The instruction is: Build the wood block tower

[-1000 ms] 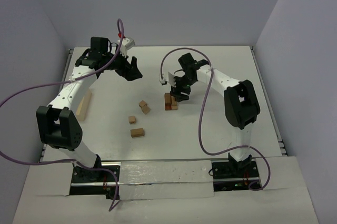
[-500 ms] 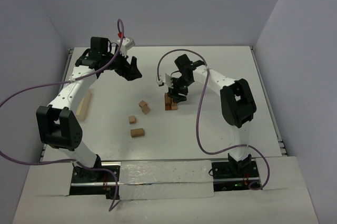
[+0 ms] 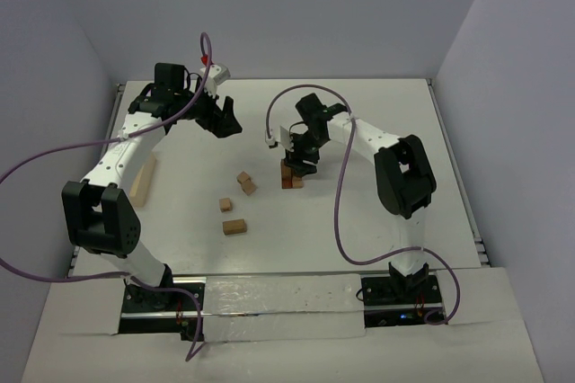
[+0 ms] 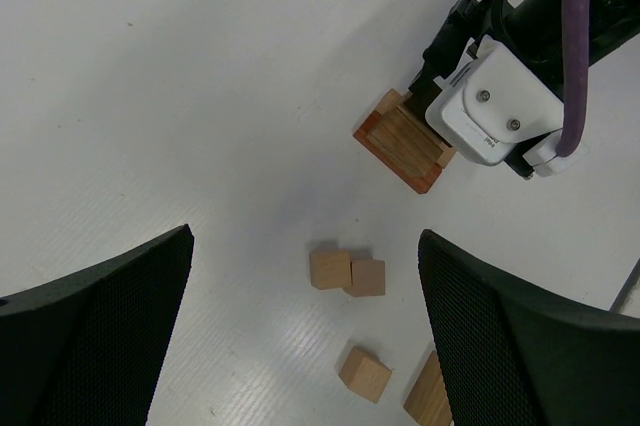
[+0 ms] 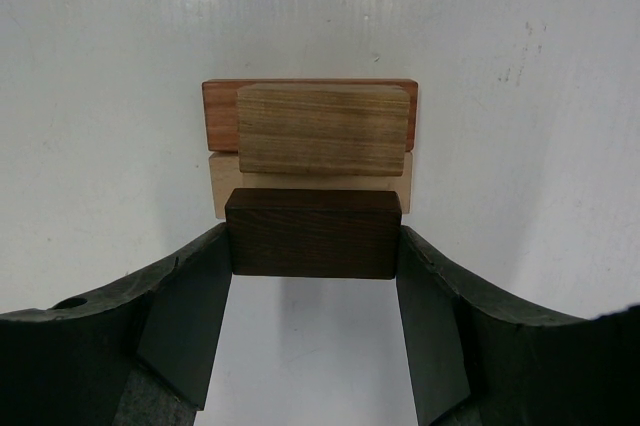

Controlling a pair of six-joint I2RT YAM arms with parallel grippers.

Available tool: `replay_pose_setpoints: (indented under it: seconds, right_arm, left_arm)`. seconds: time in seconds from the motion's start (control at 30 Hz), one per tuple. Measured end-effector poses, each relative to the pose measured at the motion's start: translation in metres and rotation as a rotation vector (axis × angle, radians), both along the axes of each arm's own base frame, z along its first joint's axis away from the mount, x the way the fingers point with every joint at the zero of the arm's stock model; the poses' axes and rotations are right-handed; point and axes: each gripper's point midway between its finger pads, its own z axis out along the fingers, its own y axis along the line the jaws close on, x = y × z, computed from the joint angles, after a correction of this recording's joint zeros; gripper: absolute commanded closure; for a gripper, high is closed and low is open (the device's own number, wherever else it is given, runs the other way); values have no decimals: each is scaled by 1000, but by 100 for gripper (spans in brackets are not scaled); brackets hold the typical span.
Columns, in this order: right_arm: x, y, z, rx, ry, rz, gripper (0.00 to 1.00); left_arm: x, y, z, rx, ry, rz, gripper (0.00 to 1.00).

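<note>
Right gripper point(image 5: 315, 268) clamps a dark brown block point(image 5: 313, 233) at the tower point(image 5: 322, 129); left gripper point(image 4: 305, 286) stands wide and empty above loose tan blocks point(image 4: 347, 274).

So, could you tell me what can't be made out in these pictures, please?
Top view: the right gripper covers part of the tower; its layers cannot be counted.
Right wrist view: the dark block hides the tower's near side; its support is unclear.
Left wrist view: the bottom edge cuts off one tan block.
</note>
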Motion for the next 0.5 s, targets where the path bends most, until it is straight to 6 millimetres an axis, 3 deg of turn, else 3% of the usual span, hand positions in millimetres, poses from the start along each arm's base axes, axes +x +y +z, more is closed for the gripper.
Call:
replay_pose_setpoints:
  seconds: [0.5]
  right_arm:
    - [4,4,-6,-9,6,0,67]
  left_arm:
    - [2,1,0,4,-7,5,1]
